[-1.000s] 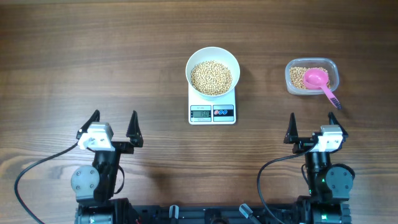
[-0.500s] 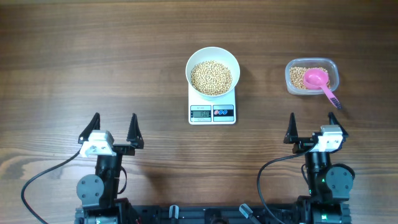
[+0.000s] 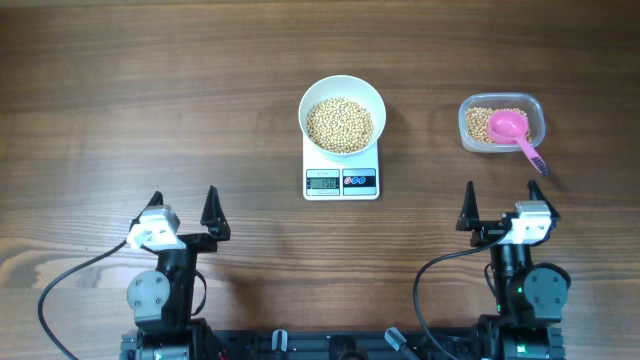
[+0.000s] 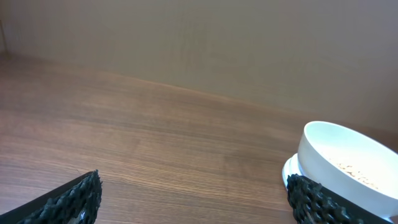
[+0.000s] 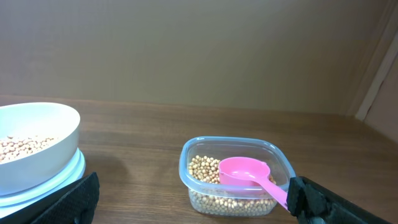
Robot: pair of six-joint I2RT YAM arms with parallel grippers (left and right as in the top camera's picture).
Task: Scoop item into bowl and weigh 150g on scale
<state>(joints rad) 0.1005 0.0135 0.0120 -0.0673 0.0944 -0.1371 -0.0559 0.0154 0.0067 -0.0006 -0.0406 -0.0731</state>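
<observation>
A white bowl (image 3: 342, 115) filled with tan beans (image 3: 339, 125) stands on the small white scale (image 3: 341, 180), whose display is lit. The same bowl (image 4: 345, 165) shows at the right of the left wrist view, and its rim (image 5: 37, 146) at the left of the right wrist view. More beans (image 5: 211, 171) lie in a clear tub (image 3: 501, 123) with a pink scoop (image 3: 515, 132) resting in it. My left gripper (image 3: 184, 207) is open and empty near the front left. My right gripper (image 3: 505, 205) is open and empty at the front right, short of the tub (image 5: 236, 175).
The scoop's handle (image 3: 533, 157) sticks out over the tub's near right corner onto the wooden table (image 3: 150, 90). Black cables (image 3: 70, 270) loop from both grippers' wrists back toward the front edge.
The left arm has drawn back toward its base and turned slightly; its gripper stays open. The right arm, bowl, scale and tub have not moved.
</observation>
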